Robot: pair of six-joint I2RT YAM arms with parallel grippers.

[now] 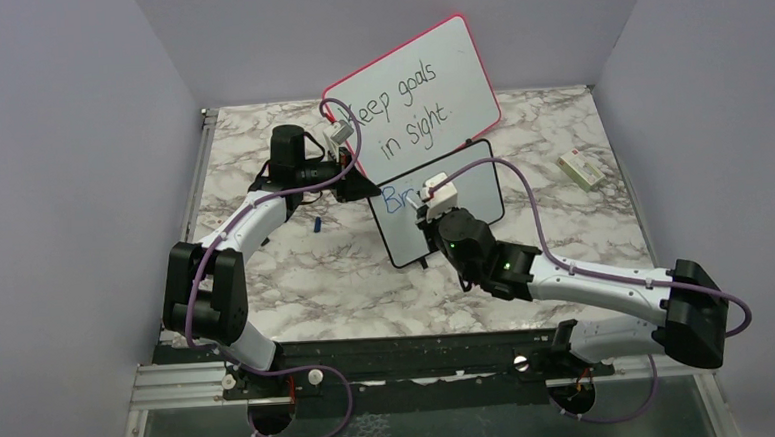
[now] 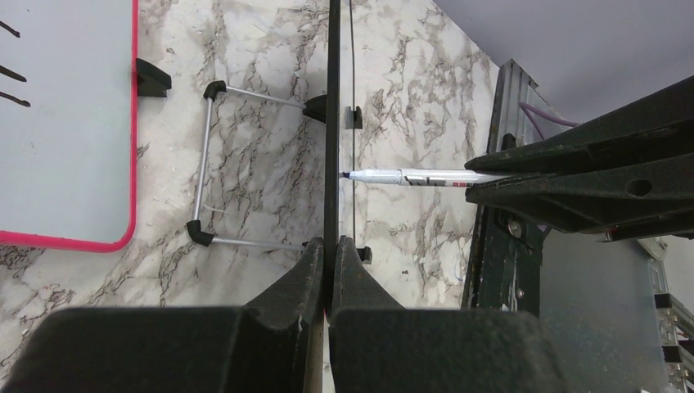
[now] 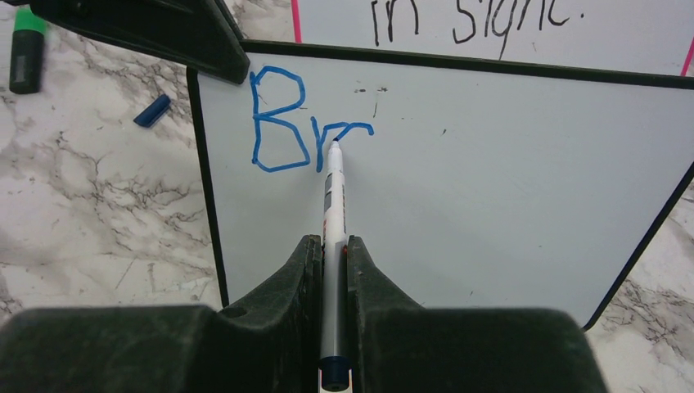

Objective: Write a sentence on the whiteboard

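Note:
The small black-framed whiteboard (image 1: 443, 211) stands upright at mid table. Blue letters "Br" (image 3: 295, 123) are on its upper left, also seen from above (image 1: 401, 199). My left gripper (image 2: 331, 246) is shut on the whiteboard's edge (image 2: 332, 123), seen edge-on, and holds it at its left side (image 1: 357, 187). My right gripper (image 3: 333, 246) is shut on a white marker (image 3: 334, 205) with its blue tip touching the board just under the "r". In the left wrist view the marker (image 2: 409, 177) meets the board from the right. My right gripper also shows in the top view (image 1: 433, 208).
A larger pink-framed board (image 1: 412, 97) with black "Keep goals in sight." stands behind. A blue marker cap (image 3: 153, 110) and a green marker (image 3: 27, 49) lie left of the small board. A small white box (image 1: 581, 170) lies at the right. The small board's wire stand (image 2: 205, 172) rests on the marble.

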